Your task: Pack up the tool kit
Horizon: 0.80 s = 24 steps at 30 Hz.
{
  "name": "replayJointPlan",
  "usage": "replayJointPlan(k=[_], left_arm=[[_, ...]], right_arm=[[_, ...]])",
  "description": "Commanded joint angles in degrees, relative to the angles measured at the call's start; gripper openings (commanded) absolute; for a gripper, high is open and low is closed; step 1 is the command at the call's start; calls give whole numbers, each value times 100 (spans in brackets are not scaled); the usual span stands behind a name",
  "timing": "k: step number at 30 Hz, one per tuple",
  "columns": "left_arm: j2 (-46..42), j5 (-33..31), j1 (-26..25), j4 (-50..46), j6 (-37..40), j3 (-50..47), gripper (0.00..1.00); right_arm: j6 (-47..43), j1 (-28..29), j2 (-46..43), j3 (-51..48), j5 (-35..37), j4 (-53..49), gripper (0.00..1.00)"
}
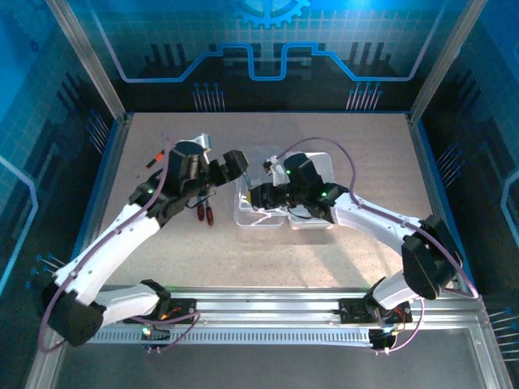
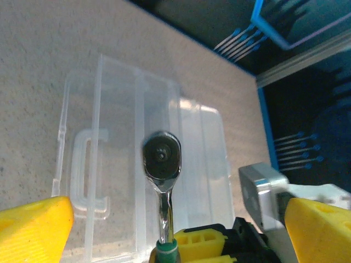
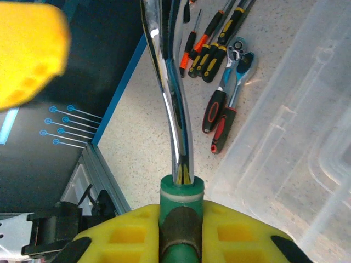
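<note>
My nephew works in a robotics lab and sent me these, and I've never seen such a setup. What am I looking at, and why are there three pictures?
These are two robot arms bolted to the near edge of a table. The wide picture is taken from above and behind them. The other two come from small cameras on each wrist, so each looks along its own yellow claw.

The left claw is wide open and holds nothing. The right claw is shut on the green handle of a chrome ratchet wrench, which hangs above a clear plastic case that lies open on the table. Beside the case lie screwdrivers and red-and-black-handled ratchet wrenches, not yet packed.
</note>
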Motion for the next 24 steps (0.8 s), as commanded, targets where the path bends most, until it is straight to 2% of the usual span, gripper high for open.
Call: replayJointPlan(k=[1,3,7,13,17,24], left_arm=[[-449,-736,26,27,282,-248,99],[-682,-1020,80,-33,241,-545,99],[-1124,-1203,293,122,-33,-1312,99],[-1328,-1131,698,-9,-507,-2106,99],[-1302,-1043,807,81,-658,-2406,99],[-948,-788,891,253,-817,-2523,99]], right_arm=[[-214,-208,-496,-151,125,6,11],[-292,-363,-706,-259,154,-147,12],[-471,-863,-1152,-509,170,-492,12],[-776,-2161,-1666,-1041,97,-1001,12],[-937,-2681,-1563,-1261,259,-1113,12],[-964,-2809,-592,-1236,417,-791,12]])
